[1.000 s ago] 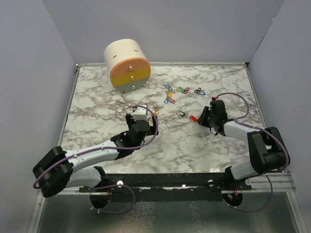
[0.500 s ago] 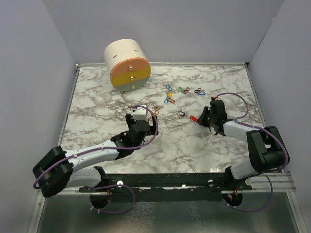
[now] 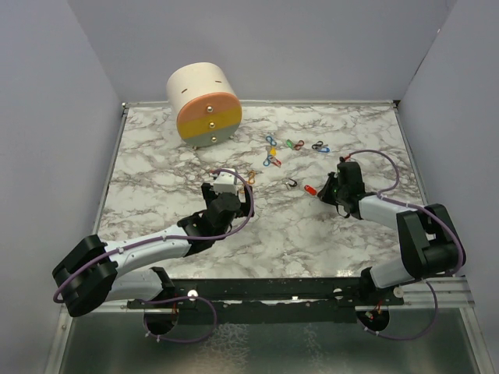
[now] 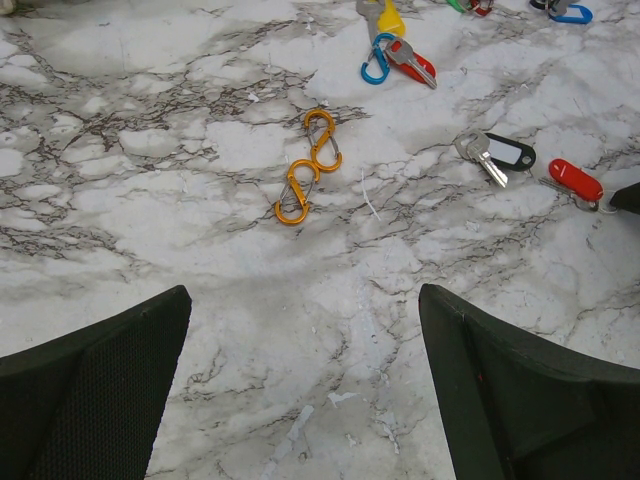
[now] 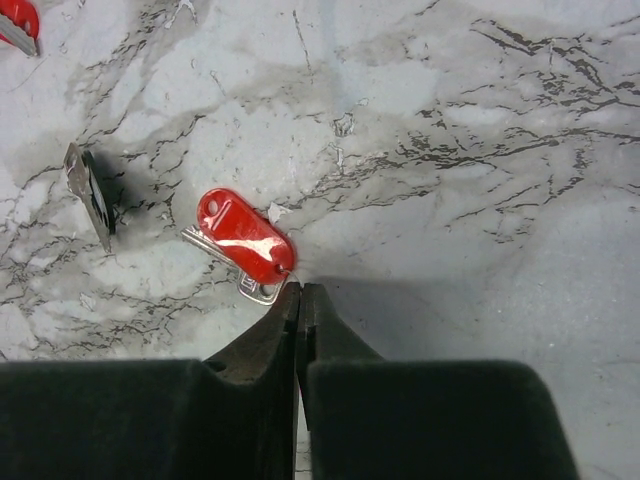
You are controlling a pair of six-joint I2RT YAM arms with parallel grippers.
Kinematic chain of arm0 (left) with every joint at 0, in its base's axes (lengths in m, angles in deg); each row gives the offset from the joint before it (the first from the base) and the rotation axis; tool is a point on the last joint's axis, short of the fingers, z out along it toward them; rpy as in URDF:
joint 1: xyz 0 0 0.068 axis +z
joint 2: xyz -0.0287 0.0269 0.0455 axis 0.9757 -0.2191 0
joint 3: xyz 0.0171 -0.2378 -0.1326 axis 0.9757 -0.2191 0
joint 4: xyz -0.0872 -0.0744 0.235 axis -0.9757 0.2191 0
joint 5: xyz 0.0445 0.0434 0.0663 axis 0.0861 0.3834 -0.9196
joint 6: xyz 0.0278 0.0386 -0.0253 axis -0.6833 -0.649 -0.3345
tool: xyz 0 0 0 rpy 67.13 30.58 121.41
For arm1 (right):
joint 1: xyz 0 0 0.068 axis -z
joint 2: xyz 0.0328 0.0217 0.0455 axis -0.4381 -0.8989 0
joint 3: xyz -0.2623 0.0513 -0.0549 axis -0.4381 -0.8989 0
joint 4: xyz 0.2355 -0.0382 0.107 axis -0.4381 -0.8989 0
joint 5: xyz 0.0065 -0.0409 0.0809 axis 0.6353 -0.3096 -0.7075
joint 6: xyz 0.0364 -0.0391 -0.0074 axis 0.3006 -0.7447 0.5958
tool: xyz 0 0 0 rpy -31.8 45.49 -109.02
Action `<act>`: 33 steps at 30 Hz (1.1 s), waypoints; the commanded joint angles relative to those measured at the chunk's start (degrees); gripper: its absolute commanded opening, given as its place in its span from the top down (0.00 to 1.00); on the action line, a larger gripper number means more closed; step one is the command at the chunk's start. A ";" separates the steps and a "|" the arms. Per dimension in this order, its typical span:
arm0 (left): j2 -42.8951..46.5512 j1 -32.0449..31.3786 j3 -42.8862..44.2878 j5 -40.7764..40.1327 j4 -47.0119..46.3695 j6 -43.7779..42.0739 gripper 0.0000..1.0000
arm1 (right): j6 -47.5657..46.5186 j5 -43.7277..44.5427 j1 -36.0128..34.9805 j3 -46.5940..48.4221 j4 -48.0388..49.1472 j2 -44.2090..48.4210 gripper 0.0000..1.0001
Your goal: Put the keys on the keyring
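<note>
1. The right gripper (image 5: 300, 300) is now pressing its jaws fully together, having narrowed them over the last second, at the thin ring (image 5: 258, 291) on the red key (image 5: 240, 240)
2. Whether the ring is being pinched is not showing
3. The left gripper (image 4: 303, 300) is hanging wide open and empty above the orange clips (image 4: 310, 165)
4. The other keys (image 3: 292, 146) are lying farther back on the table (image 3: 156, 164), so threading is probably only starting

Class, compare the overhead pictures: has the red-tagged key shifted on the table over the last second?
No. The red-tagged key lies where it did, just right of the black-tagged key in the overhead view.
</note>
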 commanded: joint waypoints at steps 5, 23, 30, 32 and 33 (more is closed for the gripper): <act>-0.62 0.33 0.19 0.76 -0.53 0.63 0.01 | -1.85 2.19 0.36 -2.70 0.98 9.25 0.99; -7.05 2.40 4.32 0.91 -0.34 -0.69 0.01 | -6.22 -1.18 0.28 -4.00 -1.31 23.08 0.99; -10.69 7.85 4.29 7.06 -2.92 -1.01 0.01 | -6.56 -4.11 0.27 -5.08 0.39 25.40 0.99; -12.38 9.21 4.67 8.11 -3.61 -1.15 0.01 | -6.50 -4.61 0.27 -4.79 0.01 25.92 0.99; -13.31 9.75 4.99 8.56 -3.89 -1.45 0.02 | -6.50 -4.87 0.23 -4.60 -0.19 26.32 0.99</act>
